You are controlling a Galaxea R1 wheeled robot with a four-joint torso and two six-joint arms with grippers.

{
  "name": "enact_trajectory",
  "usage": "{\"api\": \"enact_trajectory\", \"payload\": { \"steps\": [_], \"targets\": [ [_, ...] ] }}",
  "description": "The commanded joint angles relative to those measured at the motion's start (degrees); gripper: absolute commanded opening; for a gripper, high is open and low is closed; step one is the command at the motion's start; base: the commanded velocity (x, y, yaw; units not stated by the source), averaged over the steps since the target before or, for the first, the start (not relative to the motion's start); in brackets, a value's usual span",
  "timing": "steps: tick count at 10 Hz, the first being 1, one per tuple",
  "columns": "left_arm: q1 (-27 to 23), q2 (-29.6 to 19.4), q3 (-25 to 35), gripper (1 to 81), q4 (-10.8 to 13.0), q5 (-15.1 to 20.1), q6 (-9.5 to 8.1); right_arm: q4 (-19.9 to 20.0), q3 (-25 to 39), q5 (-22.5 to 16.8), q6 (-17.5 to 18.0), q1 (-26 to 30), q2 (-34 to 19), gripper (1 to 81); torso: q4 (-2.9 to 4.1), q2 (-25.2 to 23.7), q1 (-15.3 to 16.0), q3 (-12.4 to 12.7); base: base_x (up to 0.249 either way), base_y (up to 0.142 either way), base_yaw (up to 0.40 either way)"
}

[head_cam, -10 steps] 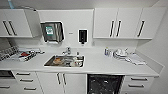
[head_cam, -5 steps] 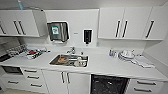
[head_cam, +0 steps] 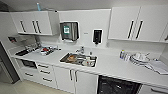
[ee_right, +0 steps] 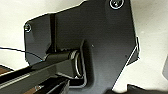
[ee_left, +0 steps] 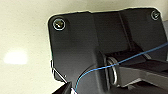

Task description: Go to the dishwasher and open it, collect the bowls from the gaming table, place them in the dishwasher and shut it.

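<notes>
Dishwasher (head_cam: 117, 86) under bench (head_cam: 112, 65), right of sink (head_cam: 78, 59), dark front low ahead of robot. Long axis runs along bench edge. Gripper state: cannot tell, either arm; nearer arm unclear.

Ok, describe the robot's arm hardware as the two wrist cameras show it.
Both wrists carry a wide black plate: the left plate and the right plate, each with round silver screws at the corners. A dark jointed bar with a metal ring meets each plate. A thin blue cable crosses the left one; a thin dark wire runs to the right one.
</notes>
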Motion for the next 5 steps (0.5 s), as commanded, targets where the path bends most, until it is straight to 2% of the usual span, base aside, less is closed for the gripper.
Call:
{"api": "enact_trajectory", "payload": {
  "steps": [1,2,5],
  "targets": [
    [-3.11,-0.24,-0.07,81.1,-0.63,3.18,-0.23,-10.22,-1.52,-3.0,3.78,3.61,-0.53,81.1,0.0,0.0,0.0,0.0,0.0,0.0,0.3],
    [-3.11,-0.33,-0.07,81.1,-0.72,3.18,-0.23,-14.94,-1.34,-2.91,7.9,3.62,-0.44,81.1,0.0,0.0,0.0,0.0,0.0,0.0,0.299],
    [-3.11,-0.51,-0.07,81.1,-0.63,3.01,-0.23,-36.73,-1.17,-0.72,28.53,3.18,-0.53,81.1,0.0,0.0,0.0,0.0,0.0,0.0,0.297]
  ]
}}
